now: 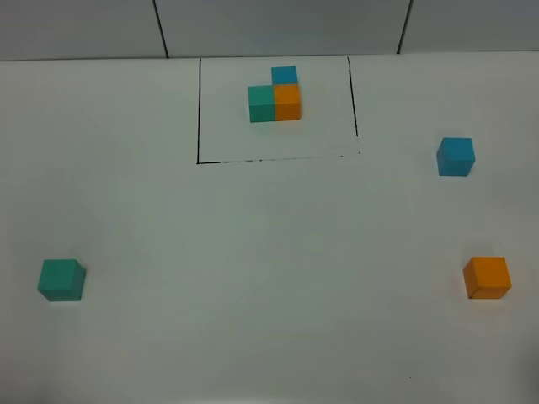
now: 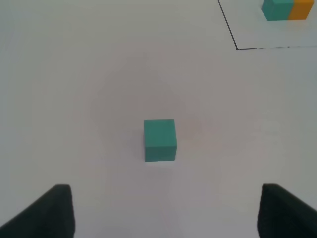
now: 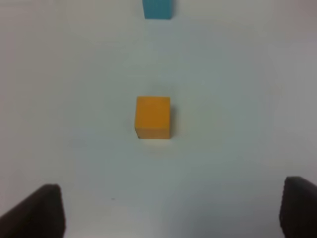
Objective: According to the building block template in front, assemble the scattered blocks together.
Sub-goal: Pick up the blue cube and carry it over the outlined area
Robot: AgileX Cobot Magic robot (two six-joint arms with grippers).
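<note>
White tabletop: template, teal cube, orange cube, blue cube well apart

table: white, matte, flat; fills nearly the whole exterior high view, and is the only background in both wrist views
table far edge: straight line across at 12 o'clock, where it meets the wall
back wall: pale grey panels, narrow strip at 12 o'clock
left seam: thin dark line between panels, about 11 o'clock, slightly slanted
right seam: same kind, about 1 o'clock, slanted the other way
speck: tiny dark mark on the table, right wrist view; too small to identify
</note>
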